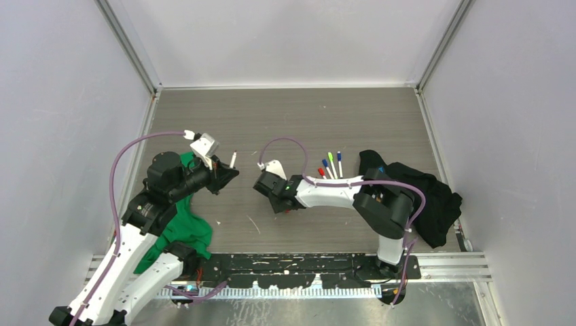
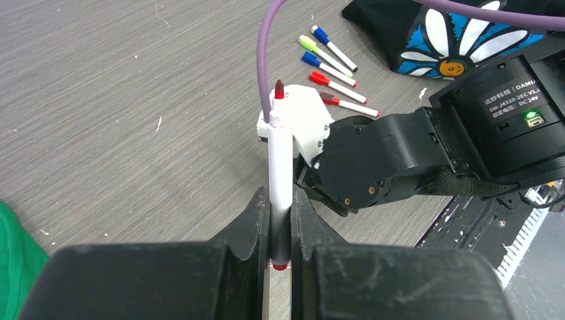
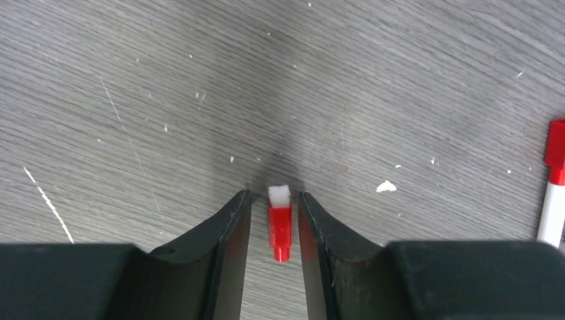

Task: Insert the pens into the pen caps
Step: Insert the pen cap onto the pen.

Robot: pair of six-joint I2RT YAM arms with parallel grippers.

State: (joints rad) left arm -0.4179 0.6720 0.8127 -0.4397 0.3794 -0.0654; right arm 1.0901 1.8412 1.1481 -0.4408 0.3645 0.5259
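Observation:
My left gripper [image 2: 280, 200] is shut on a white pen [image 2: 280, 160] near its rear end, and the pen's bare red tip points away towards the back of the table. In the top view this pen [image 1: 233, 159] sticks up from the left gripper [image 1: 229, 175] at table centre-left. My right gripper [image 3: 273, 195] is low over the table with a small red pen cap [image 3: 280, 227] lying between its jaws. A narrow gap shows on each side of the cap, so the jaws are open. Several capped pens [image 1: 331, 165] lie in a row behind the right arm.
A green cloth [image 1: 183, 227] lies under the left arm. A black cloth [image 1: 428, 197] with a flower print [image 2: 453, 40] lies at the right. One red-capped pen [image 3: 552, 193] lies just right of the right gripper. A purple cable [image 2: 263, 60] loops above the right wrist.

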